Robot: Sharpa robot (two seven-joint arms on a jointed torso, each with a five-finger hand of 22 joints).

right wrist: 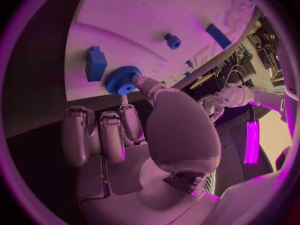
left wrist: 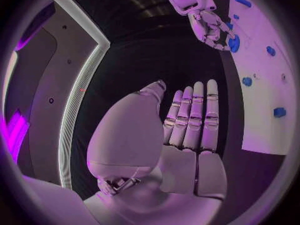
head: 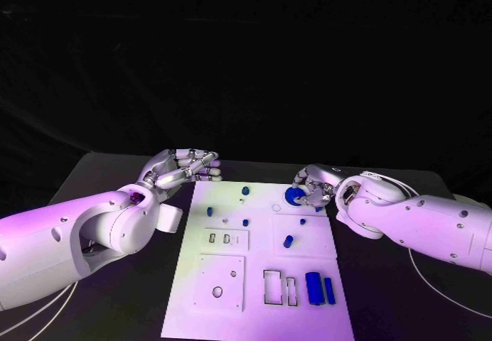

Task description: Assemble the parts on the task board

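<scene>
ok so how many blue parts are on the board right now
8. A gear at the right hand; four small pieces across the far half; an oblong one mid-board; two bars near the front right corner. The hand may hide more.

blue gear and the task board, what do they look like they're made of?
Blue gear: probably moulded or printed plastic, matte; even solid colour, crisp teeth, no metallic glint. Task board: white, flat, matte plate with cut-out slots; likely plastic or painted sheet, can't tell which.
</scene>
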